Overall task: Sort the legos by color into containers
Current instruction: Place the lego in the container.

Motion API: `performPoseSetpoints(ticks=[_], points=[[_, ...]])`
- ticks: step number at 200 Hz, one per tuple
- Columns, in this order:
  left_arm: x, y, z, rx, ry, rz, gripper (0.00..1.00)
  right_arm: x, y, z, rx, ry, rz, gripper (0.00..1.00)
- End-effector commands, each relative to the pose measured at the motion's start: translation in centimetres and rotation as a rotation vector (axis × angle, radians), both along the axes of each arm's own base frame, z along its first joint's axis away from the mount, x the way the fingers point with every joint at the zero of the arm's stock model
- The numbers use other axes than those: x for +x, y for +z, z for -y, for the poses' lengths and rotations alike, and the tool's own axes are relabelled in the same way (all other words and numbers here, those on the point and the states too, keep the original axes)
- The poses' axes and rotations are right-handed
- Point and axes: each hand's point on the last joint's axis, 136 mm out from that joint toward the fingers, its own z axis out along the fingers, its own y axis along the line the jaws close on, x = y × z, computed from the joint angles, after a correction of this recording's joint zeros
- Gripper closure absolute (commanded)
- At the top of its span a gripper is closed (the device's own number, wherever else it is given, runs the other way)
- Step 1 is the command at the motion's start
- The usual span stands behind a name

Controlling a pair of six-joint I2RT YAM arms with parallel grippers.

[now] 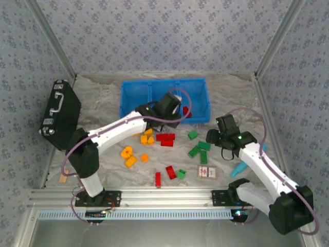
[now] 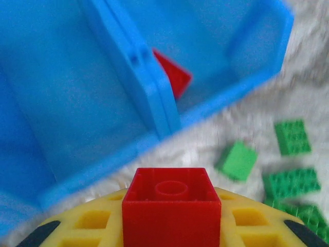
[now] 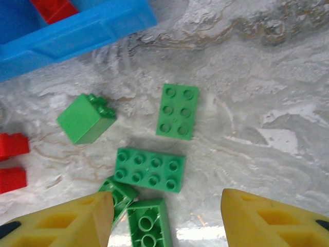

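My left gripper (image 2: 171,226) is shut on a square red lego (image 2: 171,206), its hollow underside facing the camera. It hovers at the front wall of the blue bin (image 1: 134,88), by the divider (image 2: 149,87) of the containers. A red lego (image 2: 176,77) lies in the right compartment. My right gripper (image 3: 167,206) hangs open over several green legos (image 3: 150,169), touching none; in the top view it (image 1: 213,137) is right of them. Red legos (image 1: 165,138) and orange legos (image 1: 130,161) lie scattered on the table.
A black case (image 1: 61,113) leans at the far left. A red-and-white card box (image 1: 207,172) and a teal stick (image 1: 238,169) lie near the right arm. More green legos (image 2: 292,136) sit just in front of the bin's front corner.
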Motion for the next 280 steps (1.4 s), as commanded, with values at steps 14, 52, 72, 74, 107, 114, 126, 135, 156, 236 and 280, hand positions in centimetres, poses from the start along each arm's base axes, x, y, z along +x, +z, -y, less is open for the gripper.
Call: performPoseSetpoints(ticks=[14,52,72,74,107,114,126,135,156,236,280], points=[[3.6,0.9,4.8,-0.019,-0.083,0.061,0.75,-3.3,-1.3,-0.9,0.037,-0.021,-0.043,0.42],[7.6,-0.1,8.1,-0.025,-0.078,0.068,0.74,-5.9,-3.3,-1.4,-0.015,-0.020,-0.107,0.41],[9.2,-1.7,8.7,-0.024,-0.069,0.054,0.74,-6.4,-4.5,-1.6,-0.011,-0.027,-0.122,0.41],[9.3,-1.8,8.8,-0.023,-0.068,0.054,0.74,-6.4,-4.6,-1.7,-0.011,-0.028,-0.123,0.41],[10.3,-4.3,9.5,0.008,-0.079,0.022,0.73,-6.9,-6.2,-1.8,-0.015,-0.037,-0.162,0.42],[10.3,-5.1,9.8,0.009,-0.085,0.005,0.72,-7.0,-6.5,-1.8,-0.020,-0.042,-0.176,0.42],[10.0,-6.6,10.2,0.014,-0.095,-0.028,0.71,-7.1,-7.0,-1.8,-0.027,-0.043,-0.192,0.42],[9.9,-7.5,10.2,0.018,-0.094,-0.048,0.71,-7.0,-7.2,-2.0,-0.022,-0.039,-0.197,0.41],[9.6,-8.7,10.3,0.023,-0.094,-0.072,0.71,-6.8,-7.5,-2.3,-0.017,-0.039,-0.194,0.42],[8.1,-11.1,10.7,0.048,-0.117,-0.125,0.50,-5.5,-7.7,-4.1,-0.018,0.048,-0.175,0.42],[7.8,-8.7,11.0,0.014,-0.131,-0.100,0.45,-5.4,-8.7,-4.0,-0.055,0.058,-0.201,0.43]])
